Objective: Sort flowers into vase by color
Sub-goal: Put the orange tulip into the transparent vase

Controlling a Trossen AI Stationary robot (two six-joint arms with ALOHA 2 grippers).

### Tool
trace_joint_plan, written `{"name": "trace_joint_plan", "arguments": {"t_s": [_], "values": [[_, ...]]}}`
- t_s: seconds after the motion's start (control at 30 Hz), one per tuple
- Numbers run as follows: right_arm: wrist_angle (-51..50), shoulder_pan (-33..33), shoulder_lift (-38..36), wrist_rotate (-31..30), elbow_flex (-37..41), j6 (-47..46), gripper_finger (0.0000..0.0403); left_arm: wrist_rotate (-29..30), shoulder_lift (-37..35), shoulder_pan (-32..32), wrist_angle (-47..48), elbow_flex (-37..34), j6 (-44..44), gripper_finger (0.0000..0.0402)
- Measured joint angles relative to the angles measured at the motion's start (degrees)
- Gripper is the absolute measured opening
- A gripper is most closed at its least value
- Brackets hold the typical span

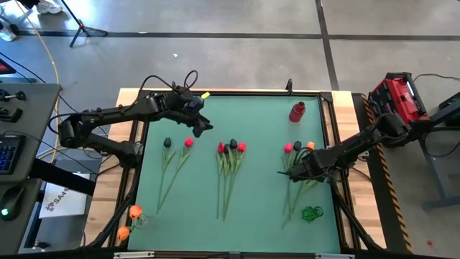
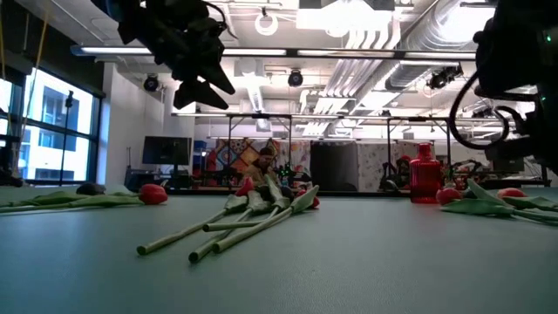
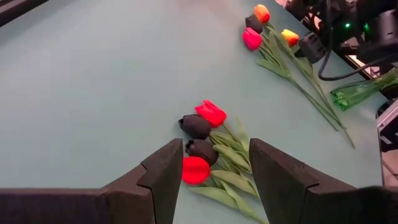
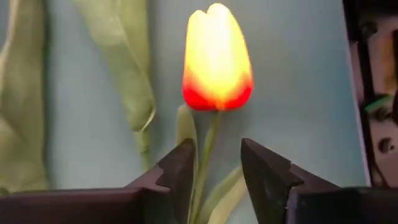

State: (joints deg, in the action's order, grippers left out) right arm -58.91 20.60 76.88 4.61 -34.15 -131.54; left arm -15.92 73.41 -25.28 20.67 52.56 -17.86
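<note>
1. Right gripper (image 4: 214,171) is down at the right-hand bunch of flowers (image 1: 298,162), its dark fingers (image 4: 177,168) standing either side of one thin green stem (image 4: 208,149), just below the bud.
2. A gap shows on both sides of that stem, so the jaws are partly open and I can't call it a grip.
3. That bud is an orange-yellow tulip (image 4: 217,56): pale yellow at the top, red-orange at the base, with long flat green leaves beside it on the mat.
4. From above, the right bunch shows a pink-red head, a dark near-black head and an orange one at the top, stems running down toward the near edge.
5. Left gripper (image 3: 214,180) hangs above the mat near the far left, fingers parted, nothing between them.
6. Past its fingers lies the middle bunch (image 1: 230,155): two bright red heads and two dark near-black heads close together, green stems fanned out behind.
7. On the left of the green mat (image 1: 259,115), a dark tulip (image 1: 167,142) and a red tulip (image 1: 188,142) lie side by side.
8. Two orange tulips (image 1: 129,221) sit off the mat at the near left corner.
9. A red bottle-shaped vase (image 1: 297,111) stands upright at the far right of the mat.
10. A green glass vase (image 3: 364,90) stands upright near the right bunch's stems.
</note>
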Motion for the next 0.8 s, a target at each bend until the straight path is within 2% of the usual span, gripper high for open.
{"name": "trace_joint_plan", "arguments": {"t_s": [0.27, 0.5, 0.63, 0.8], "values": [[1.19, 0.31, 0.00, -4.32, -0.52, 2.48, 0.0009, 0.54, 0.00, 0.16, -1.05, 0.00, -3.28, 0.0172], [-5.37, 2.90, 0.00, -11.30, -9.46, 4.55, 0.0003, 0.50, 0.00, 4.01, -5.35, 0.00, -2.99, 0.0172], [-11.61, 4.84, -0.02, -20.74, -17.39, 6.65, 0.0003, 0.50, 0.50, 7.04, -9.52, 0.00, -2.98, 0.0172], [-13.75, 6.59, -0.04, -40.95, -26.80, 13.14, 0.0001, -0.27, 0.51, 9.24, -15.24, 0.02, -3.89, 0.0172]]}}
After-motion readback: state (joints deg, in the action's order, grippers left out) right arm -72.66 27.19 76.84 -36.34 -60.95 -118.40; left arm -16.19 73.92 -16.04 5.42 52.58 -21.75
